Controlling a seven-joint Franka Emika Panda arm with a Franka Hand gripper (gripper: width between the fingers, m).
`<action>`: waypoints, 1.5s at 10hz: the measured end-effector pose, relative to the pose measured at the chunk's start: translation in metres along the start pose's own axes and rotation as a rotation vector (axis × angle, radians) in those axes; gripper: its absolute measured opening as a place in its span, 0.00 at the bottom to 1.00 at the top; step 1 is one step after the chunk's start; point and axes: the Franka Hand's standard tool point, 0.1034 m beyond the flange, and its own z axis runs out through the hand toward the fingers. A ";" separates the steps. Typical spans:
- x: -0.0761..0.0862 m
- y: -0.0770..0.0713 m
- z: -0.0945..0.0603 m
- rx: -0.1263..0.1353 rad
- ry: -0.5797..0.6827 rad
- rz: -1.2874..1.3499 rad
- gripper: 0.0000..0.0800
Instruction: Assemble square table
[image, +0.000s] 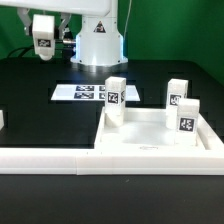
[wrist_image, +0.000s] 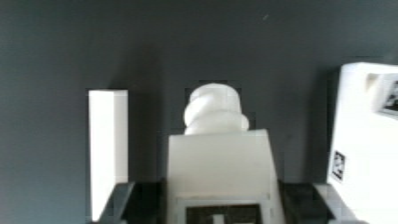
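Observation:
The square table top (image: 150, 138), a white tray, lies at the front right in the exterior view. Three white tagged legs stand upright on it: one at its back left corner (image: 115, 96), one at the back right (image: 177, 94), one nearer the front right (image: 187, 115). My gripper (image: 42, 46) hangs high over the black table at the back left, well away from the top. It is shut on a fourth leg (wrist_image: 217, 160), whose rounded peg end (wrist_image: 214, 104) sticks out past the dark fingers (wrist_image: 128, 200).
A long white L-shaped rail (image: 50, 158) runs along the front, against the top's front side. The marker board (image: 82, 92) lies flat behind the top. A small white piece (image: 2, 118) shows at the left edge. The arm's white base (image: 98, 45) stands at the back.

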 end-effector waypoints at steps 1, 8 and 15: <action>0.006 0.001 -0.001 -0.007 0.090 -0.003 0.36; 0.051 -0.117 -0.022 0.114 0.603 0.289 0.36; 0.056 -0.126 -0.014 0.073 0.669 0.247 0.36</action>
